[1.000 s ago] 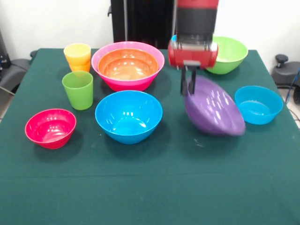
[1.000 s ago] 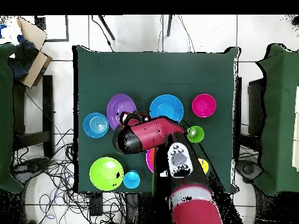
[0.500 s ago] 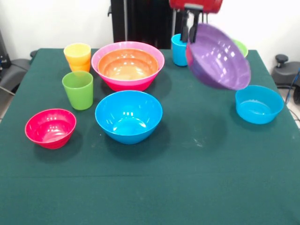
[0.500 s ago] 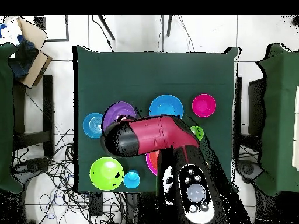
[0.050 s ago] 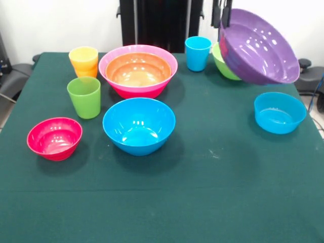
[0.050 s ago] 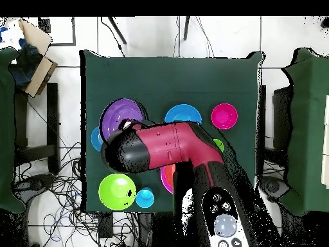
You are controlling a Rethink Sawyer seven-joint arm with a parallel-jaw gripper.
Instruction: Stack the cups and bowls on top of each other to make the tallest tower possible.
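Overhead, the red and black arm (image 6: 168, 149) reaches across the green table (image 6: 173, 80); from the front only the gripper (image 5: 223, 15) tips show at the top edge, pinched on the rim of the purple bowl (image 5: 257, 46). That bowl hangs clear of the table, tilted steeply with its opening toward the camera, in front of the light green bowl (image 5: 223, 63) and above the small light blue bowl (image 5: 279, 112). Blue cup (image 5: 197, 53) stands upright just beside the light green bowl. Orange bowl (image 5: 137, 69) sits nested inside the large pink bowl (image 5: 114, 76). Beside the pink bowl, yellow cup (image 5: 83, 57) sits in the orange cup (image 5: 88, 72), of which only a band shows. Green cup (image 5: 84, 96) stands upright in front of that pair. Large blue bowl (image 5: 138, 125) rests in front of the pink bowl, apart from it. Small red-pink bowl (image 5: 54, 137) sits alone toward the near corner. All bowls on the table are mouth up. No brand, label or writing readable on any piece.
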